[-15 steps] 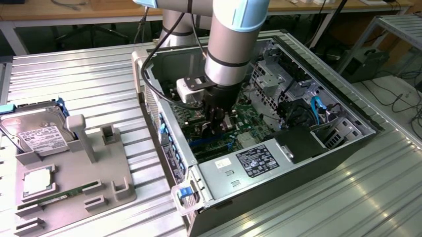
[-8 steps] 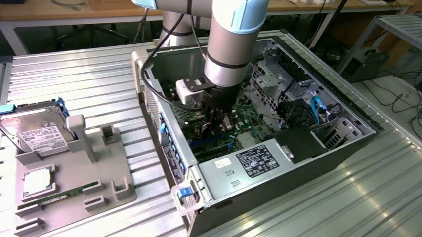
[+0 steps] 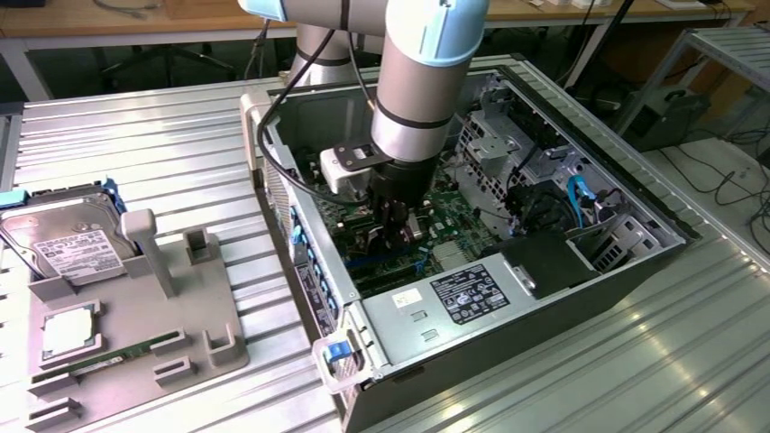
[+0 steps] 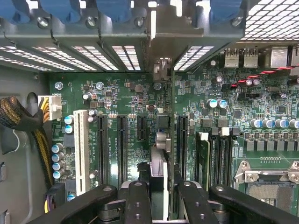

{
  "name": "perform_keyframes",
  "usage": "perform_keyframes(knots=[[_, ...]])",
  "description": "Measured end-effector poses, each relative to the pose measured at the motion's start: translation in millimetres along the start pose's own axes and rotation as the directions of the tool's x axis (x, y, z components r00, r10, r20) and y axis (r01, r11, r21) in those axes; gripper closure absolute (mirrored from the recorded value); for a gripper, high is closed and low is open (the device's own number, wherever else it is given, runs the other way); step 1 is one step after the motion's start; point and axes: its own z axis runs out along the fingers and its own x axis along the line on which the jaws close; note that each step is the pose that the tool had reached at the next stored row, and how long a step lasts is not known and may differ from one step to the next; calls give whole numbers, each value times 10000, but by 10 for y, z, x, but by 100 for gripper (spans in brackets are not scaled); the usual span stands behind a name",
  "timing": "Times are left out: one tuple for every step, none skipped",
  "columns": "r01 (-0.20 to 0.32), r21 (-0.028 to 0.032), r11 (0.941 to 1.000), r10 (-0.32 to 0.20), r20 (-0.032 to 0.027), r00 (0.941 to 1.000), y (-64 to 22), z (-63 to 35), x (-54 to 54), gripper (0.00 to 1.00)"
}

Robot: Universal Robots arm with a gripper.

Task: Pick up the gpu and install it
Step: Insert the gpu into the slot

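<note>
The pincer (image 4: 159, 186) is closing on the gpu (image 4: 159, 140), holding it edge-on between its fingers (image 4: 136, 200), just above the green motherboard (image 4: 117, 98) inside the open computer case (image 3: 626, 271).

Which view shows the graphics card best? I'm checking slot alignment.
The wrist view: the graphics card stands edge-on in the pincer, over the green board. The exterior view gives a mere glimpse beneath the arm.
</note>
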Motion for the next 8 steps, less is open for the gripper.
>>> perform_keyframes(knots=[[0,1,10000,0,2,10000,0,1,0,72],[0,1,10000,0,1,10000,0,1,0,72],[0,1,10000,0,2,10000,0,1,0,72],[0,1,10000,0,2,10000,0,1,0,72],[0,1,10000,0,1,10000,0,1,0,72],[0,1,10000,0,2,10000,0,1,0,72],[-1,1,10000,1,1,10000,0,1,0,72],[-1,1,10000,1,2,10000,0,1,0,72]])
